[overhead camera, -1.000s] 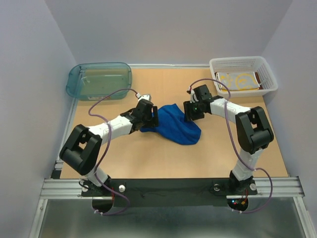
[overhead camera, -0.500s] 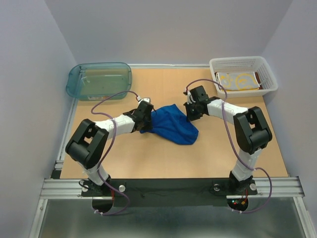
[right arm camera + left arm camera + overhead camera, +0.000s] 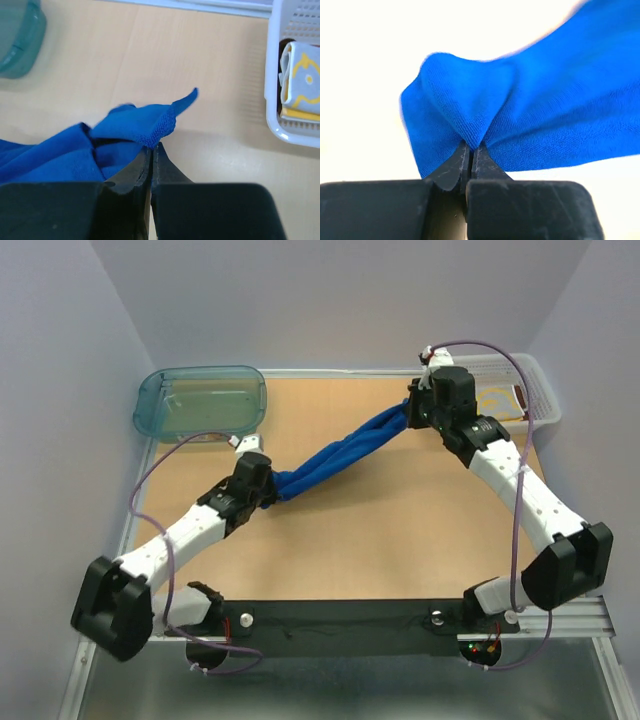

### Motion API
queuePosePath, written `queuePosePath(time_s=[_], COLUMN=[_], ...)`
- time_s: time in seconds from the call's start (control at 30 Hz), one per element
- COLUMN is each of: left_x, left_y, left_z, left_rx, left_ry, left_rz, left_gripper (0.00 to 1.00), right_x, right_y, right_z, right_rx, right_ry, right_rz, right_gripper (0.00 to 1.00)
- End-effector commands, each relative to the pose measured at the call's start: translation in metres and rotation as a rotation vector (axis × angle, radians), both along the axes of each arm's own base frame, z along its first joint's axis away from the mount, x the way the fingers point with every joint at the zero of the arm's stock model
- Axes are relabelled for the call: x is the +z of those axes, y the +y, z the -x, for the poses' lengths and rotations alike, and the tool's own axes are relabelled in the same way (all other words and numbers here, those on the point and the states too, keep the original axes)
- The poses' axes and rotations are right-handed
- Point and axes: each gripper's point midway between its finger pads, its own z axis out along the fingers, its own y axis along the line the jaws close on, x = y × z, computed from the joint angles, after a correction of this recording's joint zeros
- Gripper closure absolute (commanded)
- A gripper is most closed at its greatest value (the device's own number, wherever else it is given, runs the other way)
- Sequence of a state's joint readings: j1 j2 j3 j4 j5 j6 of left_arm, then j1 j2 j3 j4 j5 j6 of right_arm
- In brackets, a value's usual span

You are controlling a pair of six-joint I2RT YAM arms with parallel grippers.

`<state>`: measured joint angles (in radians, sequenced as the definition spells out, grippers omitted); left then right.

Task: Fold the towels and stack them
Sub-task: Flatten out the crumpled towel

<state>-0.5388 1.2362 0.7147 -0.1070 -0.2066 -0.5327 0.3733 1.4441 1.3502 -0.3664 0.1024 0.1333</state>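
We see blue towel [image 3: 335,455] strung taut, twisted like rope, between both arms over mid counter [image 3: 400,530]. Our left fingers [image 3: 451,170] pressed together on bunched fold; right fingers [image 3: 131,172] pinching thin corner only. Our worry: harder pull slips that corner free; uncorrected twist spoils flat lay, fold goes crooked.

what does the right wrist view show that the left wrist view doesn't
Only right wrist: the table, a corner of the teal tub, the white basket holding the yellow towel, the right gripper. Only left wrist: the left gripper, on a washed-out background. Both: the blue towel, pinched in shut jaws.
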Motion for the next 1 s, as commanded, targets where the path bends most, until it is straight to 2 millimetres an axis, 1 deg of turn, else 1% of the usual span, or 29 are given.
queuePosePath(time_s=[0.0, 0.03, 0.07, 0.1, 0.13, 0.17, 0.2, 0.23, 0.27, 0.3, 0.33, 0.37, 0.4, 0.43, 0.47, 0.5, 0.53, 0.57, 0.6, 0.67, 0.7, 0.73, 0.77, 0.8, 0.83, 0.87, 0.9, 0.93, 0.97], left_x=[0.015, 0.009, 0.009, 0.015, 0.009, 0.009, 0.016, 0.014, 0.02, 0.022, 0.029, 0.039, 0.05, 0.052, 0.065, 0.072, 0.086, 0.092, 0.102, 0.107, 0.101, 0.111, 0.111, 0.1, 0.098, 0.106, 0.091, 0.085, 0.092], left_y=[0.019, 0.021, 0.016, 0.015, 0.011, 0.009, 0.007, 0.006, 0.007, 0.008, 0.008, 0.007, 0.008, 0.008, 0.012, 0.014, 0.016, 0.022, 0.021, 0.021, 0.016, 0.008, 0.0, -0.01, -0.019, -0.035, -0.049, -0.058, -0.071], left_z=[0.026, 0.035, 0.043, 0.05, 0.06, 0.066, 0.07, 0.076, 0.081, 0.082, 0.083, 0.085, 0.084, 0.086, 0.085, 0.084, 0.08, 0.075, 0.07, 0.061, 0.052, 0.046, 0.041, 0.029, 0.023, 0.018, 0.008, 0.004, -0.005], left_rx=[0.079, 0.08, 0.055, 0.058, 0.035, 0.029, 0.032, 0.023, 0.019, 0.025, 0.025, 0.015, 0.011, 0.011, 0.011, 0.009, 0.013, 0.013, 0.006, -0.034, -0.05, -0.096, -0.135, -0.192, -0.225, -0.292, -0.332, -0.379, -0.412], left_ry=[-0.028, -0.01, 0.002, -0.003, 0.027, 0.032, 0.016, 0.022, 0.01, 0.006, -0.008, -0.03, -0.056, -0.061, -0.098, -0.117, -0.154, -0.186, -0.203, -0.218, -0.19, -0.2, -0.193, -0.167, -0.157, -0.157, -0.113, -0.098, -0.107], left_rz=[0.071, 0.084, 0.121, 0.168, 0.2, 0.226, 0.275, 0.292, 0.318, 0.327, 0.343, 0.362, 0.373, 0.376, 0.374, 0.364, 0.357, 0.315, 0.295, 0.217, 0.178, 0.172, 0.159, 0.114, 0.108, 0.135, 0.12, 0.106, 0.112], left_gripper=[1.0, 1.0, 1.0, 0.99, 0.98, 0.97, 0.95, 0.94, 0.93, 0.92, 0.87, 0.7, 0.62, 0.53, 0.46, 0.34, 0.3, 0.29, 0.26, 0.26, 0.26, 0.26, 0.26, 0.25, 0.25, 0.25, 0.24, 0.23, 0.23], right_x=[0.005, 0.008, 0.001, -0.006, -0.022, -0.03, -0.059, -0.067, -0.067, -0.077, -0.084, -0.096, -0.108, -0.105, -0.115, -0.119, -0.123, -0.126, -0.128, -0.131, -0.125, -0.131, -0.134, -0.136, -0.137, -0.146, -0.147, -0.151, -0.161], right_y=[0.002, 0.005, 0.007, 0.009, 0.01, 0.008, 0.005, 0.004, 0.001, 0.0, -0.002, -0.004, -0.005, -0.006, -0.009, -0.012, -0.014, -0.02, -0.026, -0.031, -0.031, -0.035, -0.037, -0.039, -0.041, -0.044, -0.042, -0.041, -0.042], right_z=[0.011, 0.02, 0.028, 0.035, 0.051, 0.06, 0.077, 0.087, 0.101, 0.111, 0.121, 0.139, 0.15, 0.154, 0.165, 0.168, 0.169, 0.168, 0.164, 0.158, 0.151, 0.145, 0.142, 0.137, 0.133, 0.13, 0.125, 0.122, 0.121], right_rx=[-0.003, 0.019, 0.03, 0.031, 0.053, 0.042, 0.009, 0.008, 0.005, -0.012, -0.016, -0.023, -0.023, -0.029, -0.038, -0.063, -0.08, -0.109, -0.14, -0.162, -0.161, -0.185, -0.197, -0.206, -0.218, -0.237, -0.232, -0.23, -0.238], right_ry=[-0.007, -0.006, 0.015, 0.04, 0.084, 0.11, 0.193, 0.223, 0.23, 0.269, 0.293, 0.342, 0.384, 0.387, 0.418, 0.432, 0.438, 0.43, 0.417, 0.414, 0.397, 0.409, 0.409, 0.405, 0.406, 0.422, 0.415, 0.417, 0.437], right_rz=[-0.068, -0.099, -0.119, -0.146, -0.168, -0.185, -0.205, -0.224, -0.242, -0.265, -0.268, -0.287, -0.295, -0.306, -0.302, -0.308, -0.304, -0.286, -0.264, -0.226, -0.21, -0.179, -0.161, -0.144, -0.131, -0.107, -0.106, -0.102, -0.089], right_gripper=[0.99, 0.99, 0.99, 1.0, 0.99, 0.99, 0.99, 0.99, 0.99, 0.99, 0.99, 0.99, 0.93, 0.93, 0.78, 0.68, 0.57, 0.5, 0.4, 0.38, 0.38, 0.38, 0.39, 0.39, 0.39, 0.39, 0.39, 0.39, 0.39])
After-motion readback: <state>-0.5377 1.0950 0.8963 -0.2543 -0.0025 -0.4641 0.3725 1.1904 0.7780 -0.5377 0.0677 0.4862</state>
